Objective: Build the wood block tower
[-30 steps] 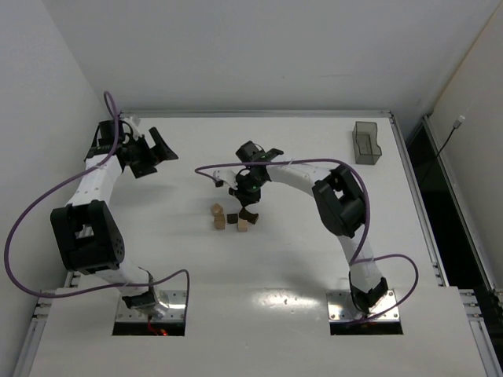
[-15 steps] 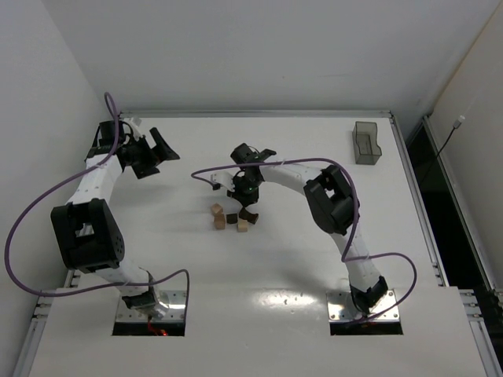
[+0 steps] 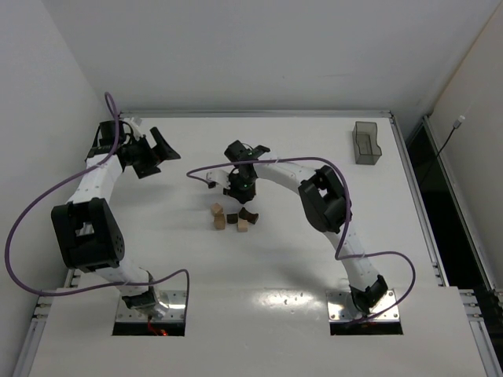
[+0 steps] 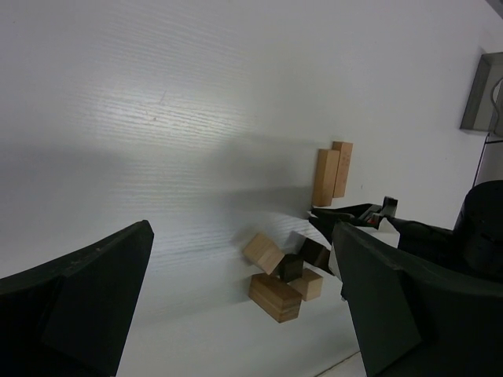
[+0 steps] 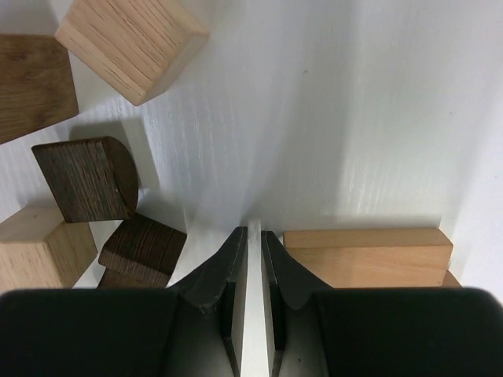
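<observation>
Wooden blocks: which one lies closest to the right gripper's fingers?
The long light tan block lying flat just beside the right gripper. The dark brown blocks and the shorter tan blocks lie in a group on its other side, farther off.

We found the wood blocks [image 3: 232,218] clustered near the middle of the table [image 3: 299,271], two longer blocks [image 4: 330,174] lying side by side just beyond them toward the far edge, the right gripper [image 5: 253,236] between both groups, and the container [image 3: 366,143] well apart near the far right corner.
</observation>
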